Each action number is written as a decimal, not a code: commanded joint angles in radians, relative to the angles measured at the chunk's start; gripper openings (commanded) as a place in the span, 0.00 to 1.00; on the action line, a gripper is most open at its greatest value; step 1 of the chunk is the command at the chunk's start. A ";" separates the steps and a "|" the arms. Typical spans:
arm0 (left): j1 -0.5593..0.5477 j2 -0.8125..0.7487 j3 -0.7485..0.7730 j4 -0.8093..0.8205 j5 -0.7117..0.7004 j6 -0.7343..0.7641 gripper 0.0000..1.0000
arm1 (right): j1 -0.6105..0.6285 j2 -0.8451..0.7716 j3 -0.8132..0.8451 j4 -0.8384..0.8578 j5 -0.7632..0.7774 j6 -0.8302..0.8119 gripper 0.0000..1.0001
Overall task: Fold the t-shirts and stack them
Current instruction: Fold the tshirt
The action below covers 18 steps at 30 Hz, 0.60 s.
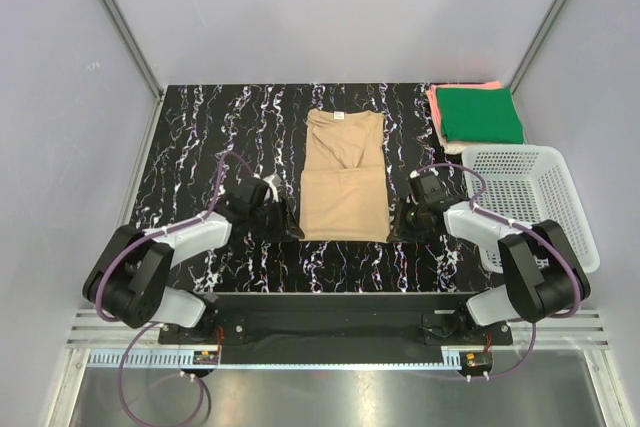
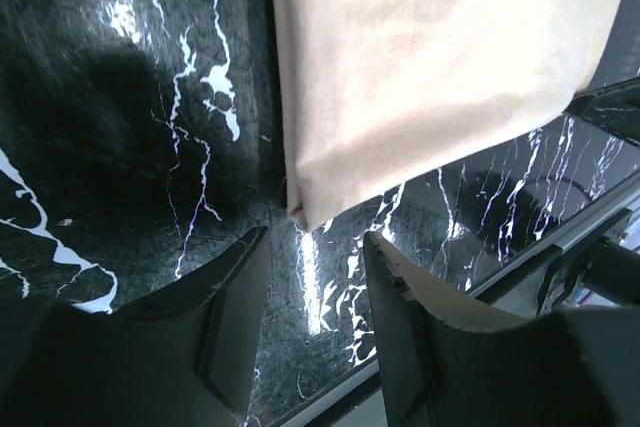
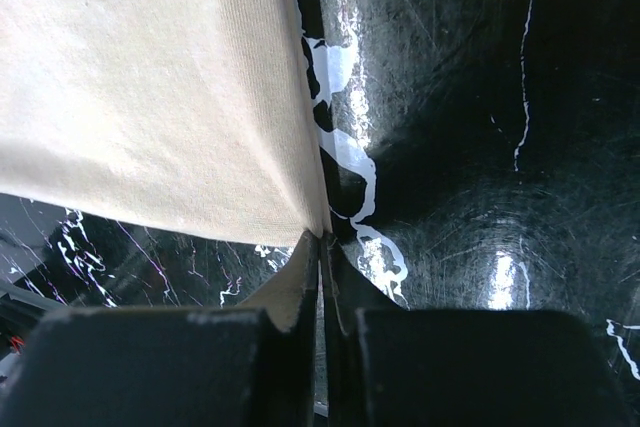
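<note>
Tan t-shirt corner pinched by right hand, across from parted left hand

My left gripper sits low, jaws spread apart — my right gripper is low too, jaws pressed together.

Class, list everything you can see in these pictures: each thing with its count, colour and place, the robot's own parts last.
tan shirt: 1, tan, table centre
green shirt: 1, green, far right corner, atop pink shirt
pink shirt: 1, coral, under green shirt
basket: 1, white, right edge
table: 1, black, white-veined
left claw: 1, black, open at tan shirt's near left corner
right claw: 1, black, shut on its near right corner
</note>
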 commanded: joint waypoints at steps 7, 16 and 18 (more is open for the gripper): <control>0.017 0.017 0.114 -0.024 -0.015 0.052 0.48 | 0.007 -0.059 0.080 -0.054 0.051 -0.005 0.32; 0.034 0.090 0.252 -0.061 0.032 0.098 0.43 | 0.005 0.093 0.194 -0.094 0.083 -0.057 0.35; 0.025 0.083 0.237 -0.041 0.052 0.104 0.43 | 0.007 0.136 0.199 -0.097 0.074 -0.060 0.34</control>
